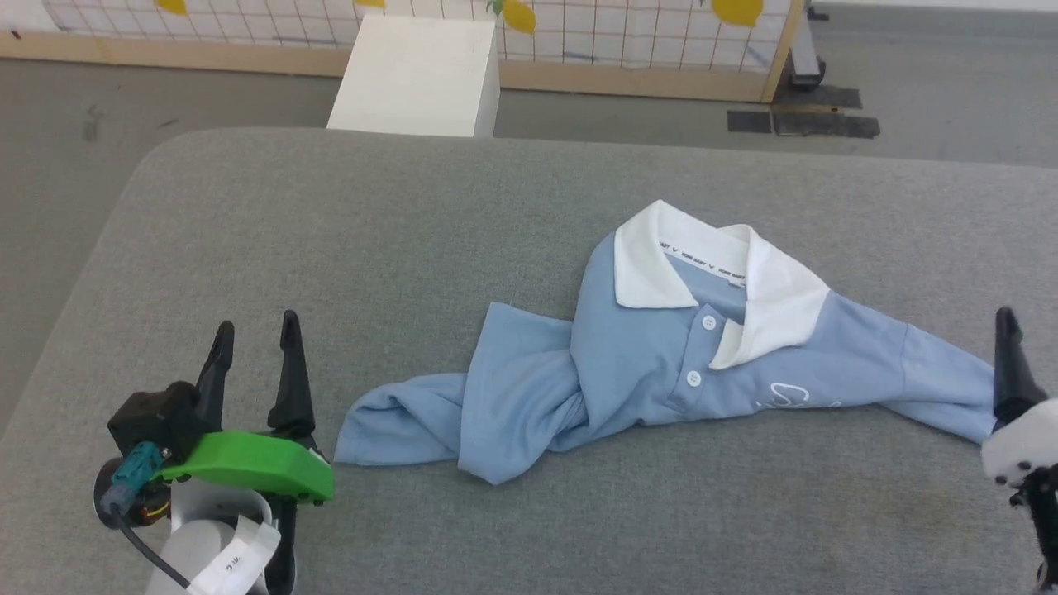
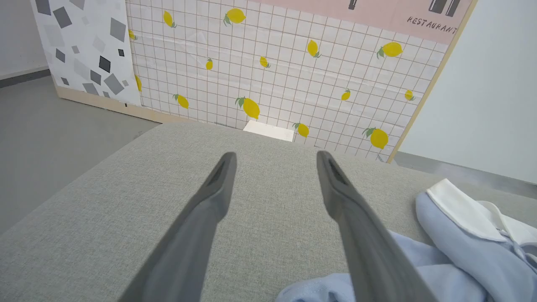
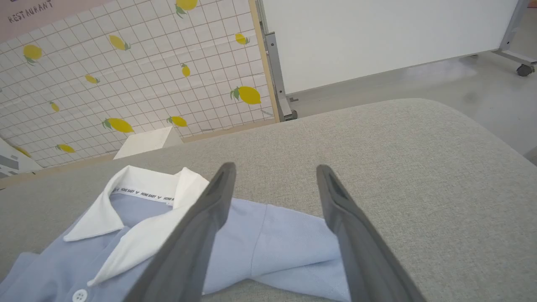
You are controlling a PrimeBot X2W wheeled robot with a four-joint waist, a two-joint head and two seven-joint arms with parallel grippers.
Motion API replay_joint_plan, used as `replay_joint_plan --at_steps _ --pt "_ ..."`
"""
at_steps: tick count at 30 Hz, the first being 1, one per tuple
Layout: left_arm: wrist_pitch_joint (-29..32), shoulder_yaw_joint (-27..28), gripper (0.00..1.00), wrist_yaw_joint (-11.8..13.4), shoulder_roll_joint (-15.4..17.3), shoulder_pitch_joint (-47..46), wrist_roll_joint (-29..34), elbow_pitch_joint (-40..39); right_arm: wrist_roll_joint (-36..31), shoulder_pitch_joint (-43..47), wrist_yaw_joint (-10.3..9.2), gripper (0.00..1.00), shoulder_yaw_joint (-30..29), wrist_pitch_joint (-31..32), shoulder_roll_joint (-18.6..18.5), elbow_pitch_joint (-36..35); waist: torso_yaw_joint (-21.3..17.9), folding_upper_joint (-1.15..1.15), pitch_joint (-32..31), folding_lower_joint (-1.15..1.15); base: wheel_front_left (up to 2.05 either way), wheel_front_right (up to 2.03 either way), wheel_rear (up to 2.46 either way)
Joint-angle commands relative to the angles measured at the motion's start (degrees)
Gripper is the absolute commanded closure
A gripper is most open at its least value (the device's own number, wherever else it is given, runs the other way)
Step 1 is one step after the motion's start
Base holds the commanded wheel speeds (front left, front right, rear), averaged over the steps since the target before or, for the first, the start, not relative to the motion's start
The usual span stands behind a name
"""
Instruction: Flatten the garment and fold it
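Note:
The garment (image 1: 645, 364), a light blue polo with a white collar (image 1: 719, 264), lies crumpled across the grey table. Its lower part is twisted into a bunch toward the left, and one sleeve stretches out to the right. My left gripper (image 1: 256, 324) stands open just left of the bunched end, holding nothing; in the left wrist view its fingers (image 2: 275, 155) point over bare table, with the garment (image 2: 457, 243) at their right. My right gripper (image 3: 275, 167) is open over the right sleeve (image 3: 277, 243). One of its fingers (image 1: 1010, 364) shows at the sleeve's tip.
The padded grey table (image 1: 413, 215) has rounded corners, and grey floor lies beyond its edges. A white box (image 1: 421, 74) stands behind the table's far edge before a lemon-print panel (image 2: 272, 63). A white board on a wheeled frame (image 3: 377, 37) stands at the far right.

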Motion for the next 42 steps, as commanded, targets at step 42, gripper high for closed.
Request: replay_joint_plan --at_steps 42 --pt "59.5 -28.6 0.0 -5.6 -4.0 -50.5 1.1 41.7 2.2 -6.8 -0.08 0.0 5.0 -5.5 1.7 3.0 -15.6 0.0 18.7 0.0 0.0 0.0 0.0"
